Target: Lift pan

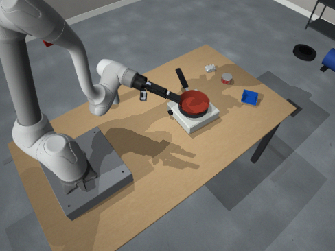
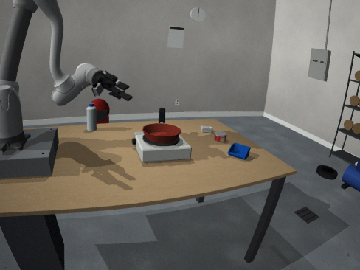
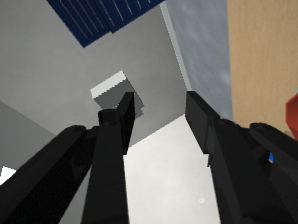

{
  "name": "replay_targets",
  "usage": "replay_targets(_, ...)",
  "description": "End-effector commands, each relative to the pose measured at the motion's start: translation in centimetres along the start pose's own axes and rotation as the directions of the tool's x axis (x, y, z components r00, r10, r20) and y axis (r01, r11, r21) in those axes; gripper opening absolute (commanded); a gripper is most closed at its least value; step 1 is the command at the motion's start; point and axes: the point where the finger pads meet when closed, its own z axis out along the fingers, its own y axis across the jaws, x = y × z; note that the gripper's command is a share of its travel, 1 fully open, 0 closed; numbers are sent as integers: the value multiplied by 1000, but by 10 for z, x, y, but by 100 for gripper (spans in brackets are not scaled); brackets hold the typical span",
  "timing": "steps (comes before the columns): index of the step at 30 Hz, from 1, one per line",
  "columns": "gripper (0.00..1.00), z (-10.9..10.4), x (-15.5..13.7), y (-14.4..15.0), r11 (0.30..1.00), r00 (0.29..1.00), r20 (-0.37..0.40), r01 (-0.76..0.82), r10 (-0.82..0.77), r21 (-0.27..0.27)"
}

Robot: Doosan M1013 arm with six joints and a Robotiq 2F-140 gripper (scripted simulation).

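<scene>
- I've got the gripper (image 2: 123,91) up in the air, well above the table (image 2: 221,177) and short of the stove; jaws partly closed with nothing between them, which I judge a pre-set width for the handle.
- The pan (image 2: 161,133), red inside, sits on the hot plate (image 2: 162,151), not lifted at all.
- Its black handle (image 1: 182,79) sticks out towards the far edge, away from the arm, so I reckon I'll have to reach past the bowl or come in from the side.
- The wrist view shows my two dark fingers with wall, something dark blue and a strip of tan surface behind them.
- No readable writing anywhere: the small can (image 2: 220,136) and the bottle (image 2: 91,117) are too small to tell.
</scene>
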Motion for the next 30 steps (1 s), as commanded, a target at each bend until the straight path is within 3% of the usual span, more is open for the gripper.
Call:
replay_targets(1, 41, -3, -34, 24, 999, 992, 116, 54, -54, 4)
replay_targets(5, 41, -14, -67, 55, 994, 966, 233, 112, -109, 4)
replay_targets(7, 41, -14, -67, 55, 994, 966, 233, 112, -109, 4)
replay_targets(8, 41, -24, -88, 79, 989, 939, 311, 151, -144, 5)
replay_targets(22, 41, -99, -158, 201, 947, 728, 635, 321, -258, 16)
replay_targets(30, 41, -117, -166, 226, 936, 674, 688, 352, -269, 20)
